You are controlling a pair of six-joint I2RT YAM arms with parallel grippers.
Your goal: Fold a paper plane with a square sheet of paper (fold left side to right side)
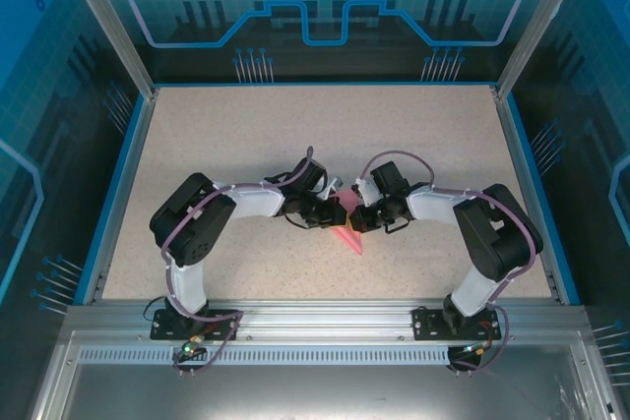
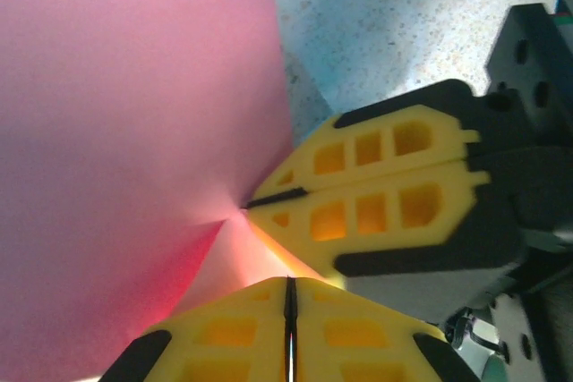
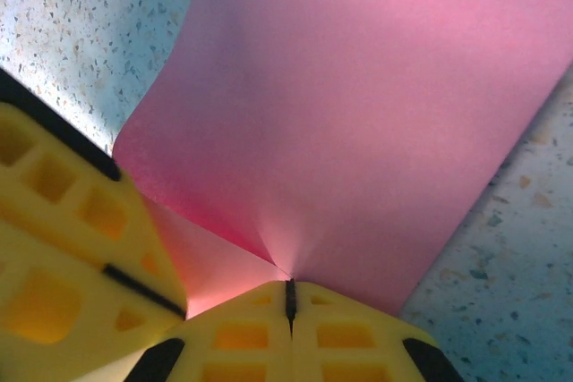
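Note:
The square sheet of paper (image 1: 349, 236) is pink-red and shows as a small pointed wedge at the table's middle, lifted between both grippers. My left gripper (image 1: 338, 211) and right gripper (image 1: 356, 215) meet tip to tip over it. In the left wrist view the paper (image 2: 134, 131) fans out from my left gripper (image 2: 289, 282), whose jaws are shut on its edge. The right gripper (image 2: 252, 203) pinches the same sheet just beside it. From the right wrist, the paper (image 3: 358, 114) creases into my shut right gripper (image 3: 289, 285), with the left gripper (image 3: 179, 310) close at the left.
The speckled beige tabletop (image 1: 246, 135) is bounded by a blue rim (image 1: 118, 184) and transparent enclosure walls. Both arms bend inward from their bases at the near edge.

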